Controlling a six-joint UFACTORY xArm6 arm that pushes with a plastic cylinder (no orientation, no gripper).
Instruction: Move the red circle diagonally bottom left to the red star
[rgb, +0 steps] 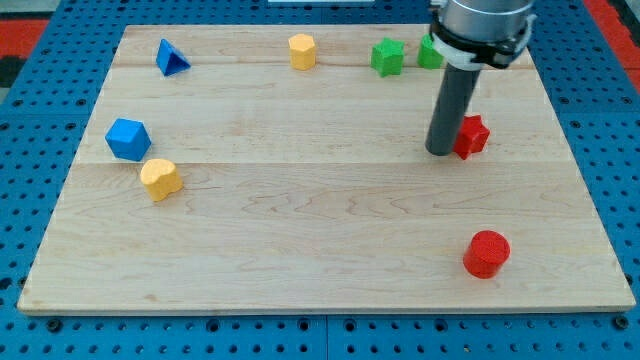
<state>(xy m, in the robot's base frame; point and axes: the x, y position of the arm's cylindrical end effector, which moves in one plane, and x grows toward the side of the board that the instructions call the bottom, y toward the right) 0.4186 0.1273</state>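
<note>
The red circle (487, 252) lies near the board's bottom right. The red star (471, 135) lies at the view's right, above the circle, partly hidden by my rod. My tip (440, 152) rests on the board just left of the red star, touching or almost touching it, and well above the red circle.
A green star (387, 57) and a second green block (431, 52), partly hidden by the arm, sit at the top right. A yellow hexagon (302, 50) is at top centre, a blue triangle (171, 58) at top left. A blue block (128, 138) and a yellow heart (160, 179) sit at left.
</note>
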